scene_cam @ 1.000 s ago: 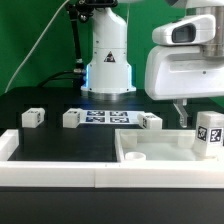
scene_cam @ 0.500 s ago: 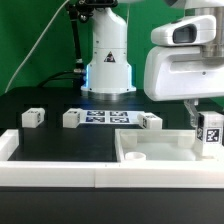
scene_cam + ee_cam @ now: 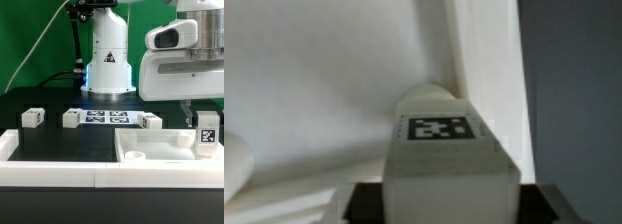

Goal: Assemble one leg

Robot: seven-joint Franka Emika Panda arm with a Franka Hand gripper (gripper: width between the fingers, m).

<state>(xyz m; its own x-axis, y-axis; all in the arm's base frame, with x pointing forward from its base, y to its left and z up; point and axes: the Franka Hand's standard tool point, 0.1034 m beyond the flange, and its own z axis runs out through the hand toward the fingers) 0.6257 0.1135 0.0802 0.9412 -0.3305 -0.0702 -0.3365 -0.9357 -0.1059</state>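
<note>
the leg (image 3: 207, 133) is off the black table (image 3: 60, 140), pinched by the gripper (image 3: 445, 200). in the wrist view the dark fingers (image 3: 363, 200) press on two opposite sides of its white body, with the tag turned toward the camera. it stands upright in the corner of the big white slab (image 3: 160, 165) toward the exterior view's right.

as i judge it, the pick-up and the carry are done. the leg is already seated in its corner socket; what is left is turning it home and letting go. the socket meant for it is not visible in either view. the one round hole (image 3: 135, 157) that shows lies toward the slab's other end, well apart from the leg.

three more legs wait on the table behind the slab: one (image 3: 33, 117) far toward the exterior view's left, one (image 3: 73, 118) beside the marker board (image 3: 105, 118), and one (image 3: 150, 121) at the board's other end. none of them is near the held leg. the arm's white base (image 3: 108, 60) stands further back. a low white wall (image 3: 50, 178) runs along the front edge. nothing stands between the leg and the slab. the only thing close by is the slab's raised rim.
</note>
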